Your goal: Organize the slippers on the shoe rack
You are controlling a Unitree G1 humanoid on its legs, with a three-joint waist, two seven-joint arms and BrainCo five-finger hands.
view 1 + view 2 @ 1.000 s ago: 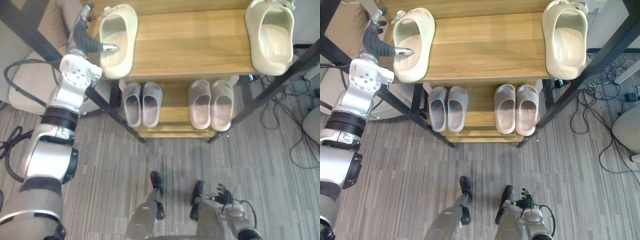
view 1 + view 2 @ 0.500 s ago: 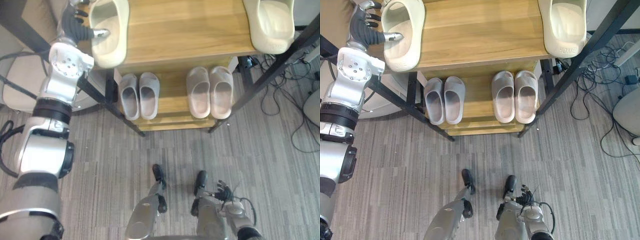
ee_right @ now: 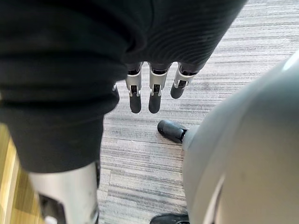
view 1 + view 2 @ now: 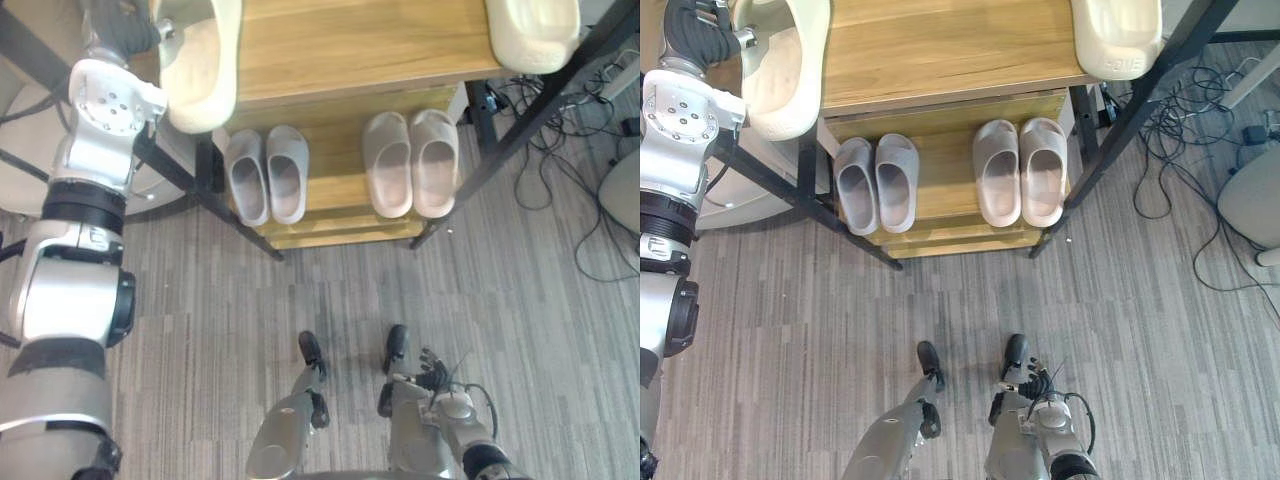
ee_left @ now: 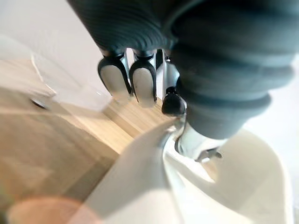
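Note:
A cream slipper (image 4: 200, 70) lies at the left end of the rack's wooden top shelf (image 4: 350, 45), its heel end jutting past the front edge. My left hand (image 4: 122, 28) is shut on its outer wall: the thumb (image 5: 174, 103) hooks over the slipper's rim (image 5: 154, 140) and the fingers (image 5: 142, 84) curl outside it. A second cream slipper (image 4: 530, 35) rests at the shelf's right end. On the lower shelf stand a grey pair (image 4: 266, 175) and a beige pair (image 4: 410, 165). My right hand (image 4: 434, 368) hangs low by my side, open, its fingers (image 3: 150, 91) straight above the floor.
Black slanted rack legs (image 4: 515, 130) run down on both sides to the grey striped floor. Cables (image 4: 560, 150) trail on the floor at the right beside a chair base (image 4: 622, 195). A beige seat (image 4: 25, 150) stands left of the rack.
My left hand's fingers have curled shut on the cream slipper's wall. The whole picture has shifted, so the camera has moved. The right hand still hangs open.

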